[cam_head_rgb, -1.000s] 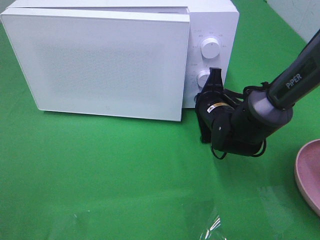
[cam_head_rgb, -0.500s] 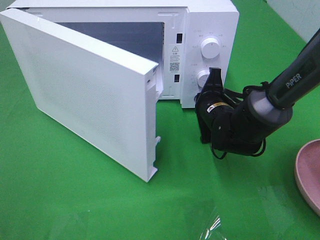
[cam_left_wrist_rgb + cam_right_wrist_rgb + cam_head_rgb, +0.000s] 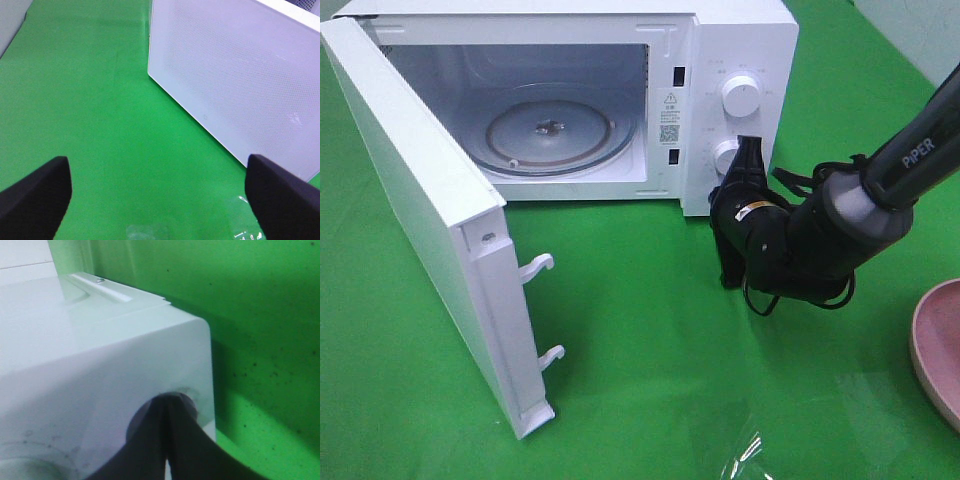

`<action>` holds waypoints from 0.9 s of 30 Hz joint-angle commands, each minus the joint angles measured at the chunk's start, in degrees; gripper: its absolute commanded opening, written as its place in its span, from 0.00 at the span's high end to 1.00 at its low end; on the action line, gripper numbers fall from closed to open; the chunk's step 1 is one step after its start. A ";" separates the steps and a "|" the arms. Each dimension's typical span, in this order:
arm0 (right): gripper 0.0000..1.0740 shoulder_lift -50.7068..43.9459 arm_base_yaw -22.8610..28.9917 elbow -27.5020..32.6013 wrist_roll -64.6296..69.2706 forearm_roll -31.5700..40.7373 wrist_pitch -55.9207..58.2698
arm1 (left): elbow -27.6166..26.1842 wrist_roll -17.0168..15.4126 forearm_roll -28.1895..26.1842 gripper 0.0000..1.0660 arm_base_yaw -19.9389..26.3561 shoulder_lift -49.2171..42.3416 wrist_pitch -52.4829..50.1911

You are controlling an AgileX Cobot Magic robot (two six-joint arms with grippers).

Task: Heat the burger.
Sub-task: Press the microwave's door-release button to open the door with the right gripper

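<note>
The microwave (image 3: 745,30) stood at the back of the table (image 3: 650,330). Its door (image 3: 420,230) stood out from its left side toward the front. The turntable (image 3: 548,130) lay inside. On the panel to the right of the opening, the upper knob (image 3: 740,95) sat above the lower knob (image 3: 725,158). The right gripper (image 3: 750,150) pressed against the lower knob from the front. The plate (image 3: 935,345) lay well apart, at the table's right edge.

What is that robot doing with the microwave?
The right arm's black tool, shut, has its tip at the lower round knob of the white box-shaped microwave. The microwave's white door stands wide open, showing the round glass turntable inside. The left arm's black tool hangs open over the green cloth, holding nothing. No burger is in view; only the edge of a round pink plate shows.
</note>
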 commanded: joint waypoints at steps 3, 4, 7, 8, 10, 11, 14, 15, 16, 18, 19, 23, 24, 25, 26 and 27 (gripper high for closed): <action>1.00 -2.92 -0.17 1.72 0.40 -1.60 1.49 | 0.17 0.11 -0.46 0.20 0.11 -0.80 -0.52; 1.00 -3.04 0.23 1.95 0.34 -1.89 1.83 | 0.17 0.11 -0.46 0.20 0.11 -0.80 -0.52; 1.00 -3.61 0.57 2.41 0.34 -1.89 2.41 | 0.17 0.11 -0.46 0.20 0.11 -0.80 -0.52; 1.00 -4.07 0.57 2.92 0.17 -2.58 3.67 | 0.17 0.11 -0.46 0.20 0.11 -0.80 -0.52; 1.00 -4.70 1.09 3.50 0.17 -2.52 5.61 | 0.17 0.11 -0.46 0.20 0.11 -0.80 -0.52; 1.00 -5.04 1.09 3.95 0.17 -2.52 6.30 | 0.17 0.11 -0.46 0.20 0.11 -0.80 -0.52; 0.99 -5.84 1.09 4.76 -0.17 -2.58 7.45 | 0.17 0.11 -0.46 0.20 0.11 -0.80 -0.52; 0.99 -7.16 1.09 5.56 -1.43 -2.52 8.59 | 0.17 0.11 -0.46 0.20 0.11 -0.80 -0.52; 0.99 -7.91 1.09 6.02 -2.41 -2.23 9.05 | 0.17 0.11 -0.46 0.20 0.11 -0.80 -0.52; 0.99 -9.57 1.09 7.05 -4.53 -2.12 9.80 | 0.17 0.11 -0.46 0.20 0.11 -0.80 -0.52; 0.99 -9.57 1.09 7.05 -4.53 -2.12 9.80 | 0.17 0.11 -0.46 0.20 0.11 -0.80 -0.52; 0.99 -15.01 1.09 9.34 -9.28 -2.64 13.81 | 0.17 0.11 -0.46 0.20 0.11 -0.80 -0.52; 0.99 -15.01 1.09 9.34 -9.28 -2.64 13.81 | 0.17 0.11 -0.46 0.20 0.11 -0.80 -0.52; 0.99 -17.53 1.09 9.91 -11.75 -3.21 17.53 | 0.17 0.11 -0.46 0.20 0.11 -0.80 -0.52; 0.99 -17.53 1.09 9.91 -11.75 -3.21 17.53 | 0.17 0.11 -0.46 0.20 0.11 -0.80 -0.52; 0.99 -19.71 1.09 10.14 -15.47 -4.41 21.43 | 0.17 0.11 -0.46 0.20 0.11 -0.80 -0.52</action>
